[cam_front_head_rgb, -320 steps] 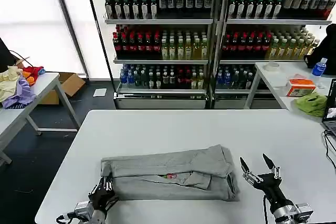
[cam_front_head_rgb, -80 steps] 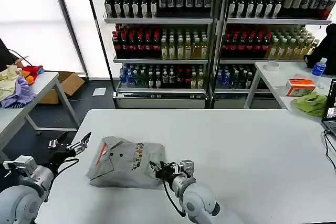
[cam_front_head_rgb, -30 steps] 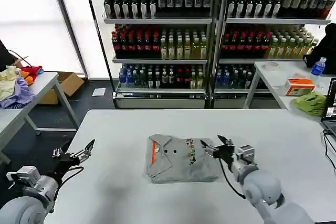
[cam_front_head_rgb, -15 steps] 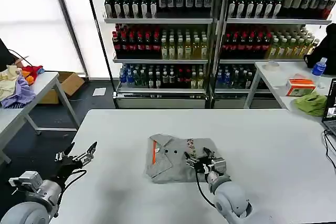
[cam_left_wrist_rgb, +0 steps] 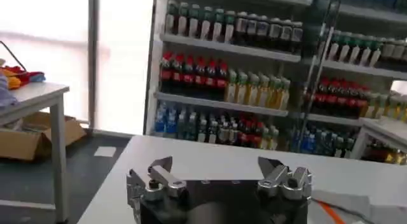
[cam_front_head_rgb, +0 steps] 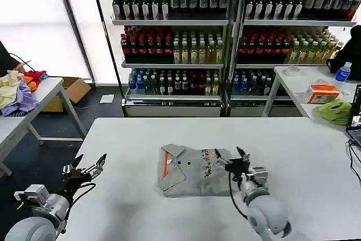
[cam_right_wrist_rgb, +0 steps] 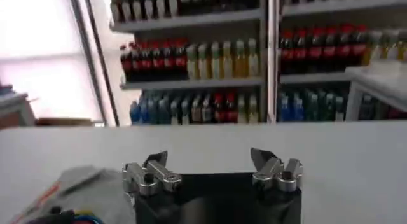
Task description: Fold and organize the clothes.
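A folded light grey collared shirt (cam_front_head_rgb: 189,174) with orange neck trim and a small colourful print lies in the middle of the white table (cam_front_head_rgb: 304,139). My right gripper (cam_front_head_rgb: 229,156) hovers open at the shirt's right edge, holding nothing. In the right wrist view its open gripper (cam_right_wrist_rgb: 208,160) faces the bare tabletop, with the shirt (cam_right_wrist_rgb: 70,190) off to one side. My left gripper (cam_front_head_rgb: 88,165) is open, over the table near its left edge. In the left wrist view the left gripper (cam_left_wrist_rgb: 216,169) is empty, and a corner of the shirt (cam_left_wrist_rgb: 359,205) shows.
Shelves of bottles (cam_front_head_rgb: 225,38) stand behind the table. A side table on the left carries a heap of yellow, purple and red garments (cam_front_head_rgb: 17,91). The table at the right holds a lime-green cloth (cam_front_head_rgb: 334,111), an orange box (cam_front_head_rgb: 322,93) and a bottle (cam_front_head_rgb: 342,72).
The long folded shirt became a compact fold and moved from the table's left to its middle. In the last half second my right gripper shifted right, to the shirt's right edge.
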